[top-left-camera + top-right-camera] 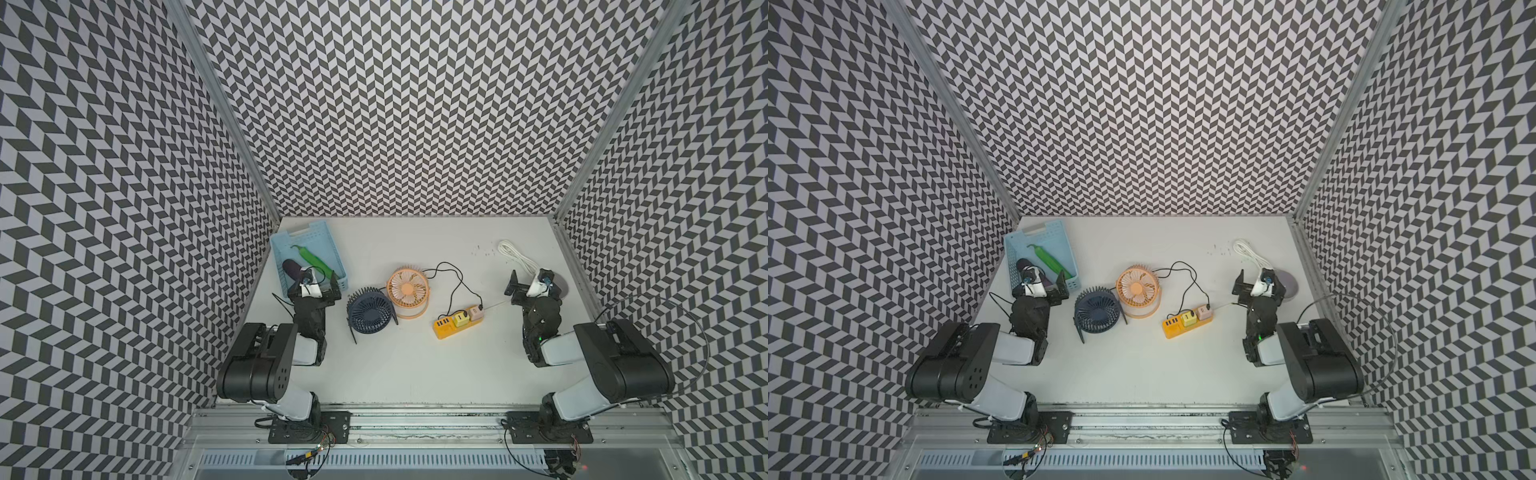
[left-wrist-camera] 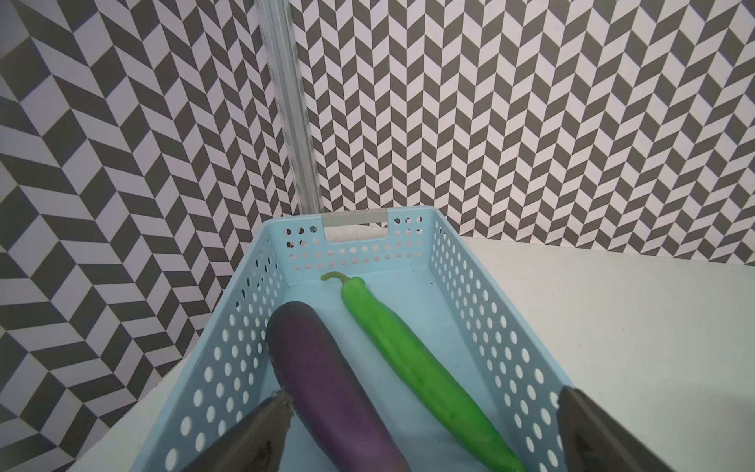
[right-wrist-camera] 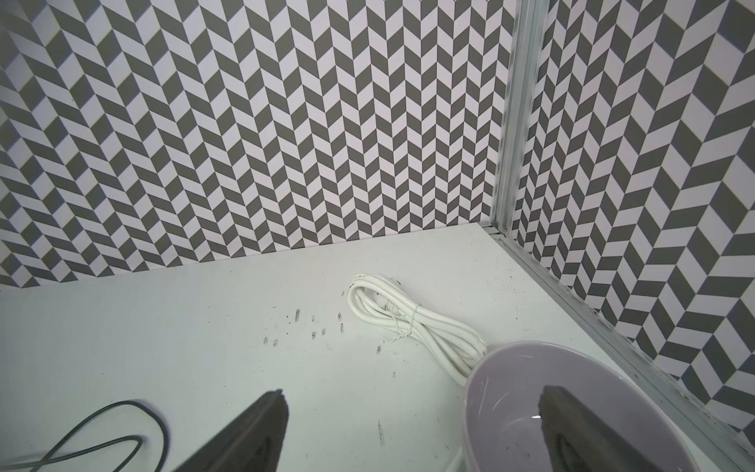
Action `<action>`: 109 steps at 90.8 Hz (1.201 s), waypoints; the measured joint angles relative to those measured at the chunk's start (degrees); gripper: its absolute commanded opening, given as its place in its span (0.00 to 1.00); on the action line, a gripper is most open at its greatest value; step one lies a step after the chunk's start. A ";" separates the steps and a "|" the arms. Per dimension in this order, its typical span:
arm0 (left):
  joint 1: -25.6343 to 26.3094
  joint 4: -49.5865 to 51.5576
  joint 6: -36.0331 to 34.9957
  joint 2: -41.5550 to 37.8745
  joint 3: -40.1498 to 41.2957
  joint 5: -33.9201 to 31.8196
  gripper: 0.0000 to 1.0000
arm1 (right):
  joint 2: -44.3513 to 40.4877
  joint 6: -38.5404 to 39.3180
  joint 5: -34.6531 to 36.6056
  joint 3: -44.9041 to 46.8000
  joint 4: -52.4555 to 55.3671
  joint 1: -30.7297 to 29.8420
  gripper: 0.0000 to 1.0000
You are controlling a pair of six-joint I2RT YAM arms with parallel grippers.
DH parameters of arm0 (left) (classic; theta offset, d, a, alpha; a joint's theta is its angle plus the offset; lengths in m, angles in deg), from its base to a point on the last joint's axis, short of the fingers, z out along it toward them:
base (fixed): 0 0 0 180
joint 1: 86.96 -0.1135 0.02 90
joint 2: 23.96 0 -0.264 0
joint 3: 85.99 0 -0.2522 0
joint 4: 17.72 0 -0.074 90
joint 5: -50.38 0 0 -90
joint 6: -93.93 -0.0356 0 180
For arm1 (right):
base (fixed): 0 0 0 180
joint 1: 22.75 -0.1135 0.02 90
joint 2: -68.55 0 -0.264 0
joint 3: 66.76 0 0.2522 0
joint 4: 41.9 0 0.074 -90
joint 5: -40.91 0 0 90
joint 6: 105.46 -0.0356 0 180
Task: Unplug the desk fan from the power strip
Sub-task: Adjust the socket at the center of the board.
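Found the short orange-yellow rectangular power strip [image 1: 444, 330] lying flat near the middle of the white table [image 1: 415, 374], just beside the round peach-orange plastic desk fan [image 1: 407, 289]. Traced a thin black cable [image 1: 457, 277] looping from that fan to the strip, so judged it not yet unplugged. Saw the left gripper [image 2: 425, 394] spread wide and empty above the light blue perforated basket [image 2: 457, 286], and the right gripper [image 3: 412, 394] equally wide and empty, partly over the grey round bowl [image 3: 510, 367]. Judged both parked apart at the sides, probably to leave the strip free to reach.
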 measured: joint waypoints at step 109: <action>0.00 25.77 6.67 -12.37 -16.48 -2.16 1.00 | -6.19 0.42 -0.61 -5.44 12.41 -0.02 0.99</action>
